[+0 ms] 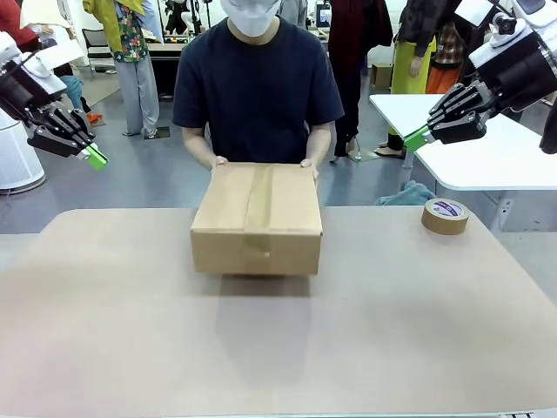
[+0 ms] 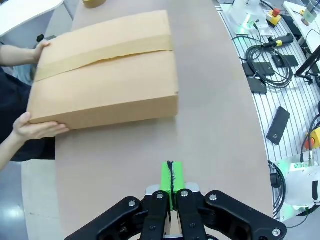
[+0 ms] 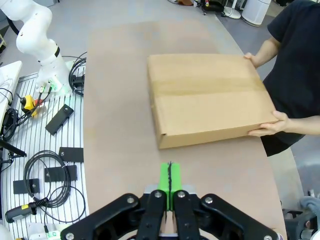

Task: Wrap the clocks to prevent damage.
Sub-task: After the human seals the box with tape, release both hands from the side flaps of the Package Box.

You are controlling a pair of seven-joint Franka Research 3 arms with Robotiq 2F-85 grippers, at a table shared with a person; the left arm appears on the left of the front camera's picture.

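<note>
Nearest the camera the brown worktop (image 1: 104,348) lies bare. Over its far edge, midway across, is held up a closed brown cardboard carton (image 1: 258,219), its top seam sealed by a strip of brown tape (image 1: 259,198); whatever is inside is hidden, so the bubble-wrapped clocks cannot be seen or placed. A person at the far edge holds the carton's back corners with one hand (image 1: 218,163) on the robot's left and the other hand (image 1: 309,165) on its right. The left pincer (image 1: 96,158) hangs in the air well left of the carton, green pads pressed together and holding nothing. The right pincer (image 1: 416,138) hangs high to the right, likewise pinched tight and empty. A roll of brown tape (image 1: 446,215) lies near the far right edge; its printed label is too small to read.
</note>
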